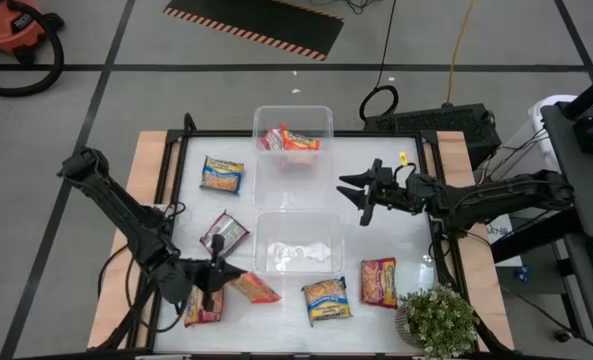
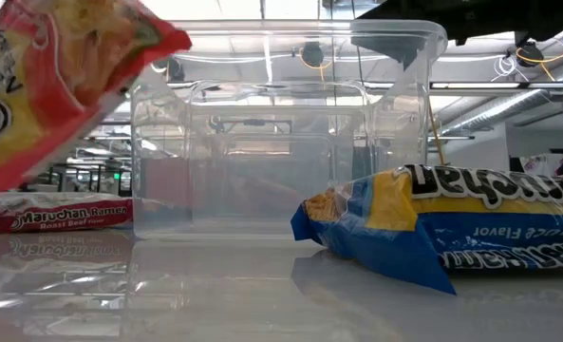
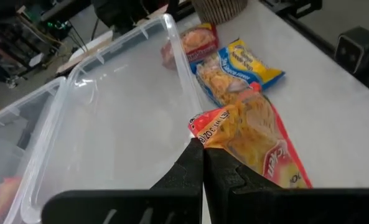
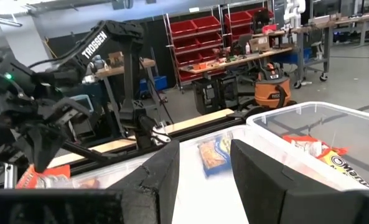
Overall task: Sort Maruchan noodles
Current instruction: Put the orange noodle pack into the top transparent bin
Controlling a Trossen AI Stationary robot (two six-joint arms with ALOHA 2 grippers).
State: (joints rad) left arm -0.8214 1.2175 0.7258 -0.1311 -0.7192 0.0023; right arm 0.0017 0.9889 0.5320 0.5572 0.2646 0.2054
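My left gripper (image 1: 219,272) is near the table's front left, shut on an orange-red Maruchan packet (image 1: 253,288) that hangs just left of the empty near bin (image 1: 259,240). A red packet (image 1: 201,306) lies flat on the table under it. My right gripper (image 1: 356,197) hovers open and empty to the right of the two bins. The far bin (image 1: 258,150) holds red-white packets (image 1: 288,140). Other packets lie flat on the table: blue-yellow (image 1: 222,175), silver-red (image 1: 224,232), blue-yellow (image 1: 327,300) and red (image 1: 378,282). My left gripper pinches the orange-red packet by a corner of its short end (image 3: 204,129) between its two shut fingers (image 3: 187,168). The fingers come from the table's left, slanting down. The packet (image 2: 53,85) reaches away from the fingertips, tilted and lifted clear of the table.
A potted plant (image 1: 438,320) stands at the front right corner. The near bin's clear wall (image 3: 178,56) stands close beside the held packet. Bare tabletop lies right of the bins, under my right gripper (image 4: 204,162).
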